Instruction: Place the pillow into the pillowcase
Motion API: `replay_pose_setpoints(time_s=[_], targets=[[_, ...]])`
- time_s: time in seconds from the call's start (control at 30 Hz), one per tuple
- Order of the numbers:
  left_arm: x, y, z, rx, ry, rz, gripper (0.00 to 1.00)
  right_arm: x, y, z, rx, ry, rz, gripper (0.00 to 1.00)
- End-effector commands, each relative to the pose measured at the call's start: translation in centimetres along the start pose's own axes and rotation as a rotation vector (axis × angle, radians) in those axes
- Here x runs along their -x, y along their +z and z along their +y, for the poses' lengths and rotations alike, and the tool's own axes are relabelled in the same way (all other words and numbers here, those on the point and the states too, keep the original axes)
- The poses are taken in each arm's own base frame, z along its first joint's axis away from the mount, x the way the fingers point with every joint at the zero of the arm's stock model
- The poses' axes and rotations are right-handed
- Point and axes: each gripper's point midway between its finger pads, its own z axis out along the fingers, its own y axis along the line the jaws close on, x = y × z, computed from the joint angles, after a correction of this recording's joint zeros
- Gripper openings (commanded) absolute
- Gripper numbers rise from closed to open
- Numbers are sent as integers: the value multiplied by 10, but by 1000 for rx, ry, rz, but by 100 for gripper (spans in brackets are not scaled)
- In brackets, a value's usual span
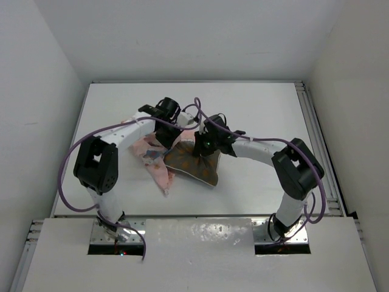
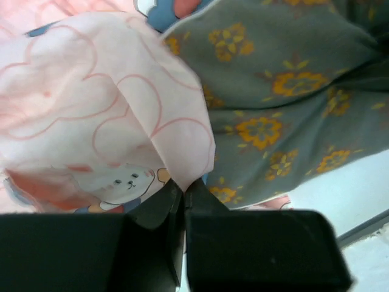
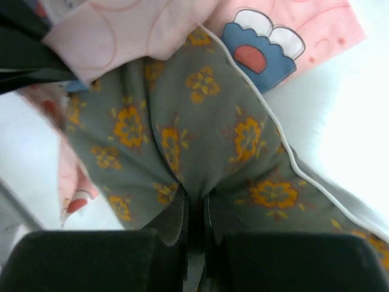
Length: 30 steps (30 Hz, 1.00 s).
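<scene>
Right wrist view: right end effector (image 3: pixel 196 204) pinches the soft, squashy pillow (image 3: pixel 200 115) just ahead; left end effector (image 2: pixel 184 191) clamps the limp pillowcase (image 2: pixel 103 115), likely best held by its edges

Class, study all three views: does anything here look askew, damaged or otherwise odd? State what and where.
Mid-table, the pillowcase lies crumpled and folded against the pillow, not flat. The right pincer pinches the pillow, puckering it; the left pincer grips a pillowcase fold. Nothing looks torn or spilled.

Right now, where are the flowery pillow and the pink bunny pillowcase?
olive flowered fabric pillow (image 3: pixel 200 140), right wrist view, middle panel.
pink bunny-print cloth pillowcase (image 2: pixel 91 109), left wrist view, folded flap.
</scene>
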Motion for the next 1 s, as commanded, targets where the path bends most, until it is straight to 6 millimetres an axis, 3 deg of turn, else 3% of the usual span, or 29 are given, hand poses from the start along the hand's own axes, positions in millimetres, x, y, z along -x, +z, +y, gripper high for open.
replay_pose_setpoints(time_s=[0.0,0.13,0.2,0.23,0.27,0.3,0.33,0.4,0.53,0.6,0.63,0.77,0.83,0.93,0.97], targets=[[75,-36,-46,-77,250,-272,0,20,-22,68,316,-21,-69,0],[76,-22,-58,-95,281,-253,0,76,-56,65,373,129,-296,0],[82,-26,-65,-134,279,-276,0,106,-73,49,337,240,-448,0],[92,-35,-66,-141,287,-311,0,103,-82,40,314,280,-492,0],[97,-40,-71,-172,293,-336,0,113,-94,32,309,347,-565,0],[109,-52,-73,-178,302,-373,0,105,-93,10,232,412,-608,0],[113,-56,-77,-197,310,-386,0,109,-106,6,219,432,-659,0],[120,-67,-89,-270,335,-411,0,101,-109,-16,123,494,-701,0],[115,-70,-106,-364,352,-409,0,82,-109,-28,53,531,-686,0],[105,-56,-105,-346,345,-372,1,71,-103,-30,52,552,-659,0],[102,-46,-93,-272,337,-346,2,65,-99,-24,66,552,-637,0],[59,-6,-75,-155,330,-178,6,39,-83,-22,46,558,-550,0],[49,-2,-71,-139,332,-149,8,29,-80,-21,37,554,-519,0],[37,-2,-57,-93,319,-119,26,16,-73,-26,-2,526,-470,0],[35,-3,-52,-74,310,-112,45,10,-70,-19,10,474,-408,0]])
